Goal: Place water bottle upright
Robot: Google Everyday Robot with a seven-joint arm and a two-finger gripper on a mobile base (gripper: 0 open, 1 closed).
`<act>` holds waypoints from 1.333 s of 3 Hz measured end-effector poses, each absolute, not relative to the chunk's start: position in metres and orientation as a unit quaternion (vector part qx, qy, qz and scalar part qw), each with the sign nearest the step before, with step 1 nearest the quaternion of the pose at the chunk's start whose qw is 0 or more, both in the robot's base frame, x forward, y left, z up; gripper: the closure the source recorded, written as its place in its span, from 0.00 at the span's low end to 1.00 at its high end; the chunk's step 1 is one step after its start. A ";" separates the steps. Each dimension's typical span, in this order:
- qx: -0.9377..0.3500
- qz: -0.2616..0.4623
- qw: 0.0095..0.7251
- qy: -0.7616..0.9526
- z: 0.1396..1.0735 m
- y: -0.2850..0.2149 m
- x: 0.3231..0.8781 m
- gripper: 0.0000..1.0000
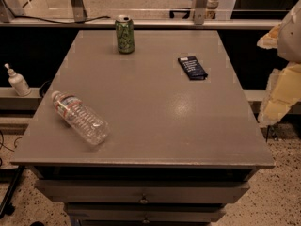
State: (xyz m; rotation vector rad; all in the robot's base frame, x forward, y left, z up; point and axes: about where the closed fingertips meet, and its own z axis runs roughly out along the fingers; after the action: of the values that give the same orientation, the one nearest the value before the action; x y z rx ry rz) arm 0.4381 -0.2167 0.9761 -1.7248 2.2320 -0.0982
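Note:
The water bottle [80,117] is clear ribbed plastic with a white cap and a red-white-blue label band. It lies on its side near the front left corner of the grey table [164,126], its cap pointing to the back left. My gripper [278,100] shows as pale cream parts at the right edge of the view, beyond the table's right side and far from the bottle. It holds nothing that I can see.
A green drink can [125,34] stands upright at the back of the table. A dark blue packet [192,68] lies flat at the back right. A small white pump bottle [18,81] stands on a ledge left of the table. Drawers [143,192] sit below the front edge.

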 end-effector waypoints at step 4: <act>-0.544 0.010 0.204 0.814 0.950 -0.075 0.506 0.00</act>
State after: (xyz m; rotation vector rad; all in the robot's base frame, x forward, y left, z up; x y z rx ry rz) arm 0.5064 -0.0750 0.9497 -1.5165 2.2708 0.0283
